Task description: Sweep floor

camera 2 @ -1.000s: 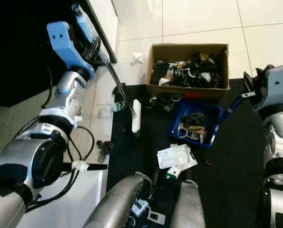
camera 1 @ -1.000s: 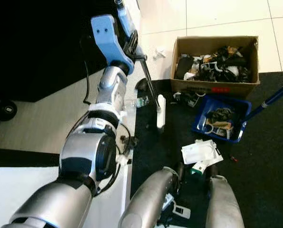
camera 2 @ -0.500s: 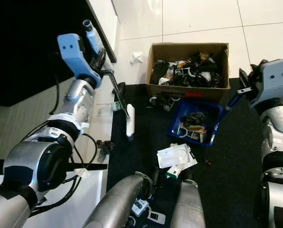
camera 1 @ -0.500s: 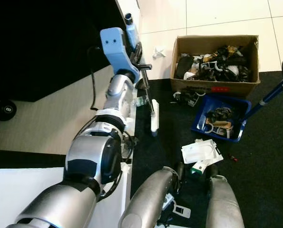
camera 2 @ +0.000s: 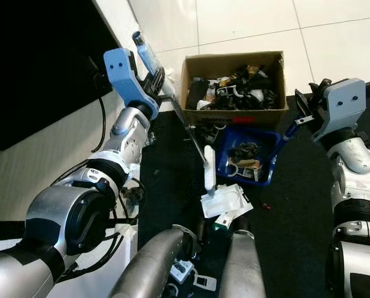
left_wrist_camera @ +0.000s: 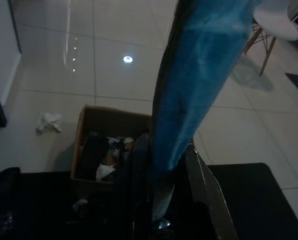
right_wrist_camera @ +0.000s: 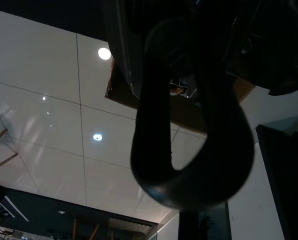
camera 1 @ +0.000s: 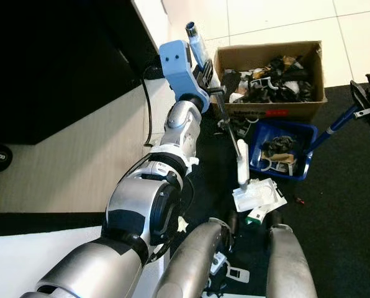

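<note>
The left end effector (camera 1: 205, 69) grips the broom (camera 1: 231, 133) tight. The right end effector (camera 2: 306, 108) grips the blue dustpan (camera 2: 247, 156) handle.

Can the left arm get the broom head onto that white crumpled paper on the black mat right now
Probably yes: the left gripper holds the blue-handled broom, whose white head already rests at the white crumpled paper's edge, nothing between them.

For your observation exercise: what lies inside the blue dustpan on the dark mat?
The blue dustpan holds a dark tangled clump and pale scraps of litter. Whatever lies beneath that heap is covered.
</note>
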